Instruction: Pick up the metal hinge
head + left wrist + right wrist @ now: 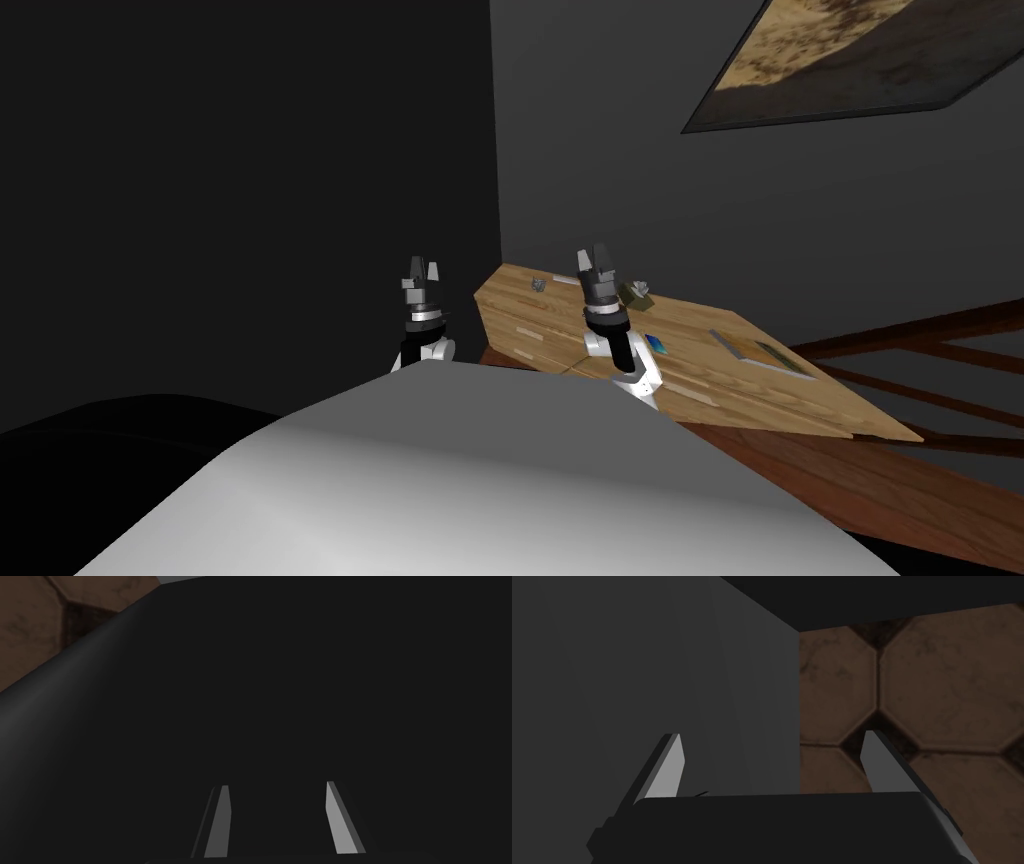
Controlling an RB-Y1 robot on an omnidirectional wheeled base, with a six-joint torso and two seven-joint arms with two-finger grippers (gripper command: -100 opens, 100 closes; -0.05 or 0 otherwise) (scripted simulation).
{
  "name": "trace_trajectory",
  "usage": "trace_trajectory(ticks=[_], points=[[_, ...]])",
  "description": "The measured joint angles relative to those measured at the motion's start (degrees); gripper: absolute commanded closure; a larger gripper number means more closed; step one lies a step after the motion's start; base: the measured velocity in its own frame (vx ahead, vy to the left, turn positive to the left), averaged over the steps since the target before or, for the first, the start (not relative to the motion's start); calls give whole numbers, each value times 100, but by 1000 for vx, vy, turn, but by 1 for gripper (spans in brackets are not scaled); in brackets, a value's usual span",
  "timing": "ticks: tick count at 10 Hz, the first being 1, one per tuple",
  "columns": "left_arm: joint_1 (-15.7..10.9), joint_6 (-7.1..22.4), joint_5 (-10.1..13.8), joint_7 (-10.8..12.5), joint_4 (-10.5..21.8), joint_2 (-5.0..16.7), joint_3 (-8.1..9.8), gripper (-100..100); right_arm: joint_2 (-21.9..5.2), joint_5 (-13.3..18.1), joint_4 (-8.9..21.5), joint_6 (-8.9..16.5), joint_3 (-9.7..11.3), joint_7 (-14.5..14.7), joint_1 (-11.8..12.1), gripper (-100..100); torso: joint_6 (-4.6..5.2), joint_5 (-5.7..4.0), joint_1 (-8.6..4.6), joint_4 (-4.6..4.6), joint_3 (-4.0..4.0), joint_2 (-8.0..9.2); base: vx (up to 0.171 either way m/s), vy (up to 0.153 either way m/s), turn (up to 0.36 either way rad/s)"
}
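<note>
Dim throughout (walls splayed at corners)

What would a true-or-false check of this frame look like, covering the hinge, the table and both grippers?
1. The small grey hinge lies on the wooden table. True.
2. The right gripper is shut on the hinge. False: it is open, holds nothing, and is apart from the hinge.
3. The left gripper is open. True.
4. The hinge is the only thing on the table. False: a blue item, a flat book and a green-and-white item also lie there.
5. A framed picture hangs on the wall beyond the table. True.
</note>
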Motion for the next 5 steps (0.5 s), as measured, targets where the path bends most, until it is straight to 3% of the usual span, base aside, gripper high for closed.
trace_trajectory(ticks=[5], points=[[1, 0, 0, 0, 0, 0, 0, 0, -530, 571, 486, -412, 71, -480, -738, -100, 3, 1, 10, -1, -2, -4, -29, -62, 165]])
